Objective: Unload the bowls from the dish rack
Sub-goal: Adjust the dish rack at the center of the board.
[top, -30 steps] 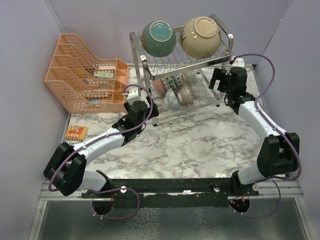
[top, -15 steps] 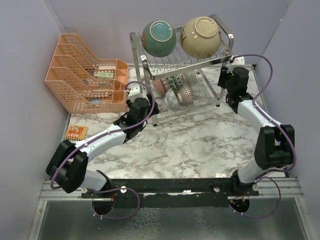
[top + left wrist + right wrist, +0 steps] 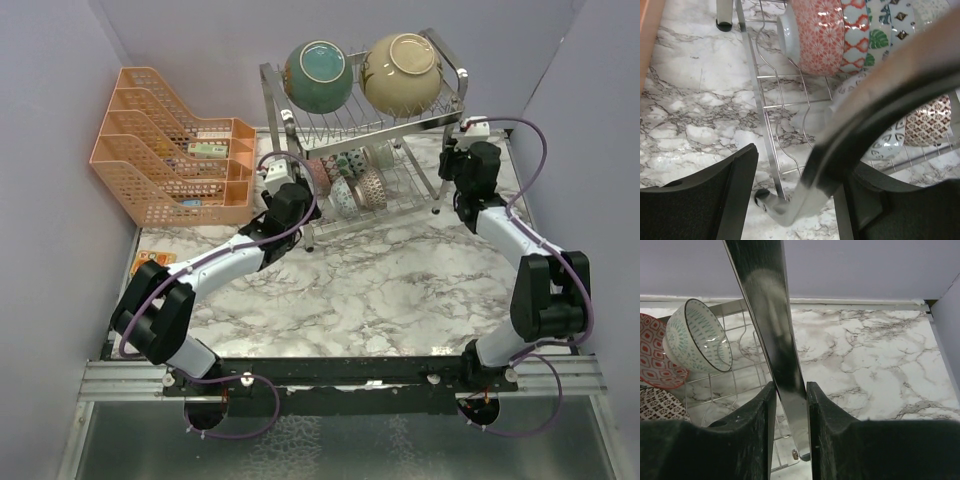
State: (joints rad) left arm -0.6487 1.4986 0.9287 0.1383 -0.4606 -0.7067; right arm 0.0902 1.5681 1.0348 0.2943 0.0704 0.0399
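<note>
Notably, both grippers are taking hold of the dish rack [image 3: 370, 122] rather than its load. The teal bowl [image 3: 318, 75] and the cream bowl [image 3: 401, 72] are sitting tilted side by side on the upper tier. The small patterned bowls [image 3: 350, 180] are standing on edge in the lower tier, above the marble table [image 3: 400, 290].

The large bowls are probably heavy, rigid and easily chipped, and their glaze is likely slippery. The rim looks like the safest hold, with one finger inside and one outside. The small bowls are packed closely, so an exposed upper edge seems the only way in.

The right gripper [image 3: 790, 390] is pinching the rack's shiny right leg [image 3: 770, 315], both fingers pressing against the tube. The left gripper [image 3: 795, 175] is straddling the front left leg [image 3: 865, 110] with its jaws partly apart. Marble is showing between the tube and one finger, so that leg is not clamped. Neither gripper is touching a bowl.
</note>
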